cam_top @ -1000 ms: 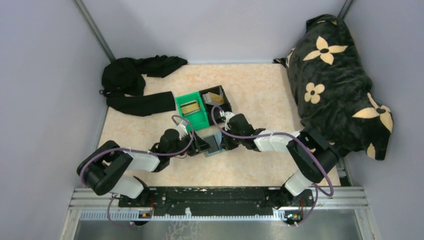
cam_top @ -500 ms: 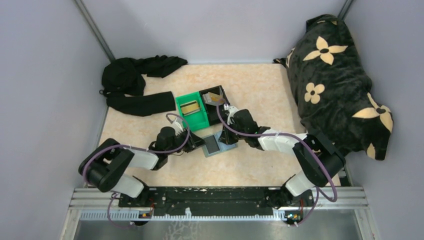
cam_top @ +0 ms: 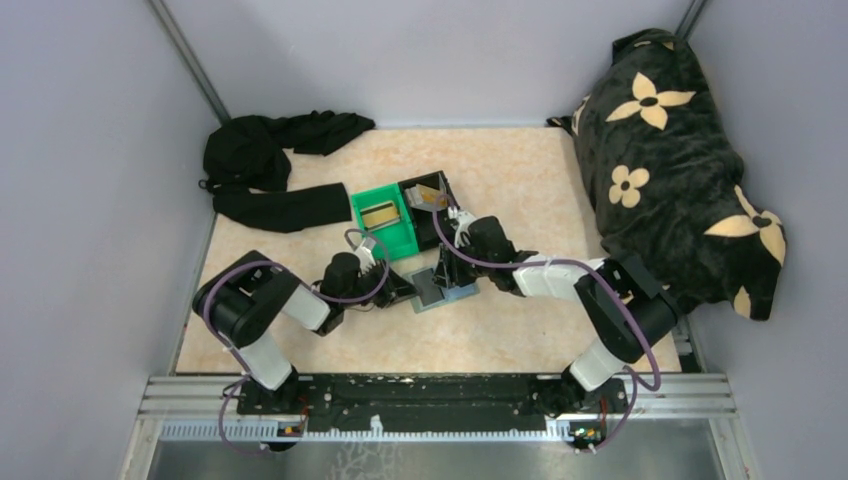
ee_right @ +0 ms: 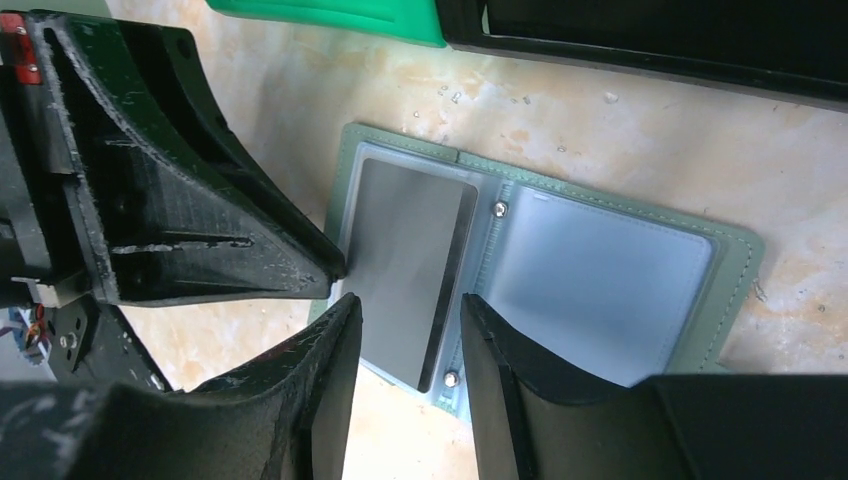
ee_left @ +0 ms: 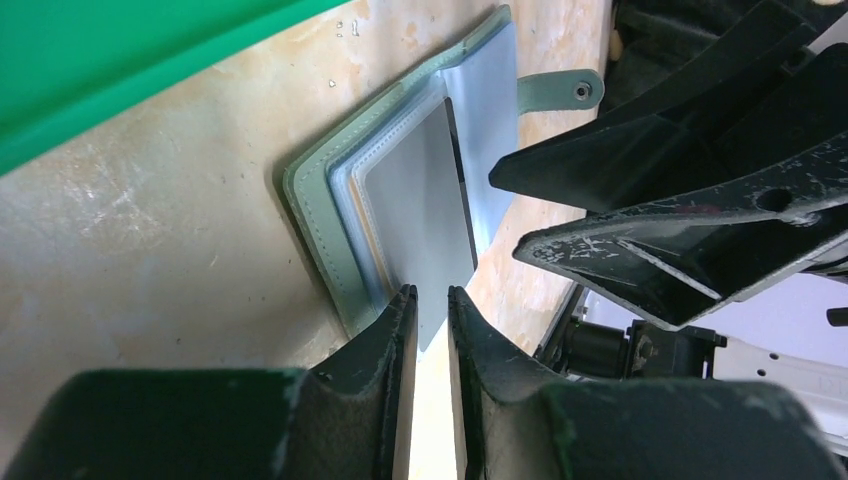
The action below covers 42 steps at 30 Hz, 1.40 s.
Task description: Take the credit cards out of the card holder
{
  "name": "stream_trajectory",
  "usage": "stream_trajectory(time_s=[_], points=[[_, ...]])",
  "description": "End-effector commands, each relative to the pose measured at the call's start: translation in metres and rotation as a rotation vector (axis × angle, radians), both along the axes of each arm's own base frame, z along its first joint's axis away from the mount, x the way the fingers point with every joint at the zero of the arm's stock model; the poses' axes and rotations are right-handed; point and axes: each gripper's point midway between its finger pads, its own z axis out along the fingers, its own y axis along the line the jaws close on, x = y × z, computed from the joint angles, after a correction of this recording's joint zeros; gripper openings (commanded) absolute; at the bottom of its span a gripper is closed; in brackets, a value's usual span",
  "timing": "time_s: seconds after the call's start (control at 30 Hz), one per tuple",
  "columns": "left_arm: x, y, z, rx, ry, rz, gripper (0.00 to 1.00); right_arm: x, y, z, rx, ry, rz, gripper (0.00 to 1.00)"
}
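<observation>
At the open holder's near edge, my left gripper (ee_left: pixel 428 300) has its jaws almost together, with a thin slit between them. The corner of the grey card (ee_left: pixel 420 210) shows in that slit, but I cannot tell whether the pads bite on it. My right gripper (ee_right: pixel 405 312) hangs over the same card from the other side, jaws apart and holding nothing, one finger on each side of the card's lower end near the spine. The holder (ee_right: pixel 600 270) lies flat and spread on the table (cam_top: pixel 520 180), between my two wrists and just in front of the bins. Its other panel looks bare, only a pale clear sleeve. Farther out, a gold card (cam_top: pixel 379 215) lies in the green bin (cam_top: pixel 400 237) and another card (cam_top: pixel 428 194) in the black bin (cam_top: pixel 451 206), so I judge most of the job done. What is left, as far as I see, is this one grey card, which sits in its sleeve, not yet drawn out.
</observation>
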Motion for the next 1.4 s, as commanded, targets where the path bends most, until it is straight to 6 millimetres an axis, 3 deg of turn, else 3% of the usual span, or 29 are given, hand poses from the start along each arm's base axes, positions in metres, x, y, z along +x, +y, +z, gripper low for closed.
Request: stream_trajectory(time_s=[0.0, 0.13, 0.23, 0.27, 0.47, 0.6, 0.7, 0.97, 1.1, 1.17, 1.23, 1.37], points=[[0.002, -0.001, 0.001, -0.005, -0.010, 0.000, 0.23, 0.018, 0.001, 0.006, 0.011, -0.054, -0.025, 0.42], [0.002, -0.001, 0.000, -0.001, -0.008, 0.001, 0.24, 0.014, -0.002, -0.007, -0.006, -0.030, -0.010, 0.41], [0.003, -0.002, -0.002, -0.001, -0.001, -0.003, 0.23, 0.008, 0.005, -0.010, 0.027, -0.007, 0.035, 0.38], [0.003, -0.002, -0.002, 0.000, 0.000, -0.003, 0.23, 0.004, 0.007, -0.020, 0.031, 0.023, 0.050, 0.37], [0.003, -0.001, -0.004, 0.003, 0.007, 0.000, 0.23, -0.007, 0.017, -0.017, 0.103, 0.055, 0.106, 0.30], [0.003, -0.001, -0.005, 0.005, 0.009, 0.000, 0.23, -0.011, 0.019, -0.017, 0.112, 0.062, 0.132, 0.16], [0.003, -0.002, -0.006, 0.004, 0.014, -0.004, 0.23, -0.015, 0.020, -0.017, 0.125, 0.075, 0.149, 0.00], [0.002, -0.001, -0.005, 0.001, 0.012, -0.007, 0.23, -0.020, 0.018, -0.005, 0.233, 0.105, 0.158, 0.00], [0.000, -0.002, 0.005, -0.026, -0.001, -0.022, 0.22, -0.015, 0.011, -0.004, 0.248, 0.110, 0.127, 0.00], [0.000, -0.003, 0.019, -0.045, -0.036, -0.030, 0.22, -0.013, 0.009, -0.004, 0.253, 0.110, 0.112, 0.13], [0.000, -0.003, 0.027, -0.026, -0.073, -0.048, 0.24, -0.012, 0.008, 0.000, 0.260, 0.099, 0.104, 0.19], [0.006, 0.007, 0.037, 0.069, -0.131, -0.029, 0.27, -0.009, 0.009, 0.006, 0.272, 0.083, 0.095, 0.16]])
